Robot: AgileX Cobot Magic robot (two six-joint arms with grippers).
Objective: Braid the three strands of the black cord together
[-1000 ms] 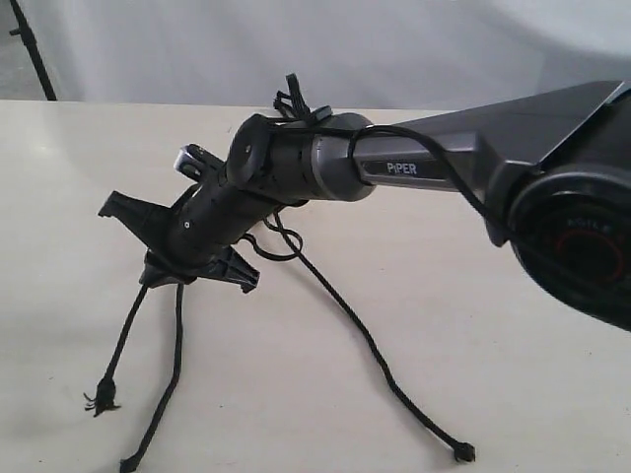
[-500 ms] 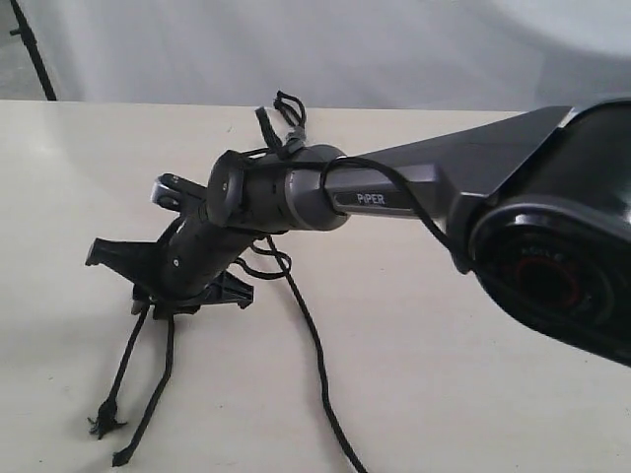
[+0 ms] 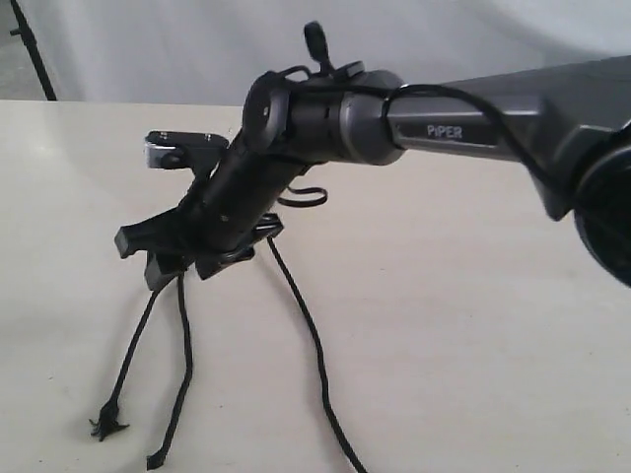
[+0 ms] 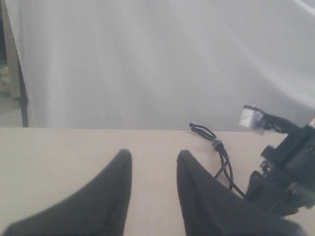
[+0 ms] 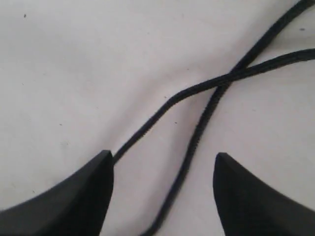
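The tabletop [image 3: 473,325] is a plain cream surface, matte and a little speckled up close. Behind it a white sheet [image 3: 177,49] hangs across the whole back of the room, and a thin black stand [image 3: 32,49] is just visible at its far left edge.

The right gripper [image 5: 162,158] has reached across to the left side of the tabletop and points down at it. Its jaws stand wide apart and clamp nothing. Two strands lie crossed on the surface beneath them. One runs through the gap between the jaws, and the other slips out of sight right at the edge of one finger [image 5: 93,187]; I cannot tell whether it touches.

The left gripper [image 4: 153,156] is held high over the tabletop with its jaws parted only narrowly, and the gap is empty, with bare surface in front.

The black cord [image 4: 225,164] lies near the middle of the tabletop. Its grey band [image 4: 216,144] and short loops are toward the sheet. The three strands [image 3: 308,340] trail from under the right gripper toward the near edge. Two lie close together on the left, one ending in a frayed tip [image 3: 106,426]. The third lies apart to the right and runs out of view.
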